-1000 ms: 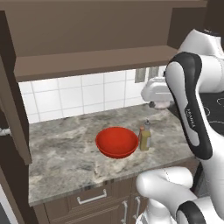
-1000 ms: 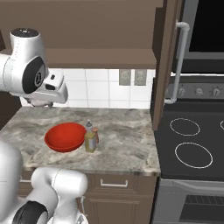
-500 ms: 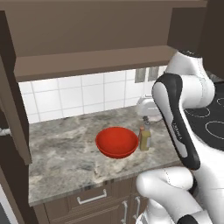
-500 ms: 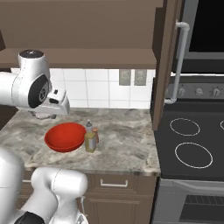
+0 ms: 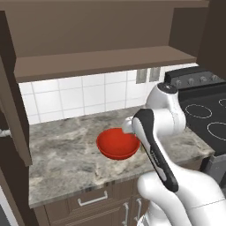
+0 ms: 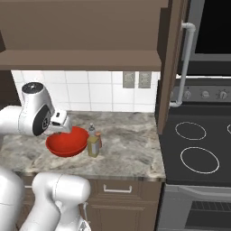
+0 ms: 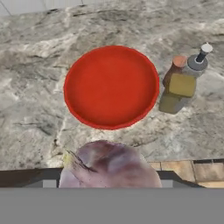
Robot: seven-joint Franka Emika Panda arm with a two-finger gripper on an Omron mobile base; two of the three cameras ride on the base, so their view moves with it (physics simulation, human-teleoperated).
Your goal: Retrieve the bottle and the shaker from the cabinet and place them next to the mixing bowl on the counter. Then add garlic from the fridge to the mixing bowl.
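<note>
The red mixing bowl sits on the marble counter, ahead of my hand. At the bottom of the hand view my gripper is shut on a purplish-white garlic bulb, which covers the fingertips. Just right of the bowl stands the yellow-labelled bottle with a grey cap, and the orange-topped shaker touches its far side. From the right base view, my hand hangs just short of the bowl, with the bottle beside it. My arm hides part of the bowl in the left base view.
An open upper cabinet shelf hangs above the counter. A dark stovetop lies to the right behind a tall cabinet panel. A tiled wall backs the counter, and drawers run below its front edge.
My arm has swung down from near the wall, and the hand with the garlic now sits lower, still short of the bowl. Bowl, bottle and shaker have stayed put.
</note>
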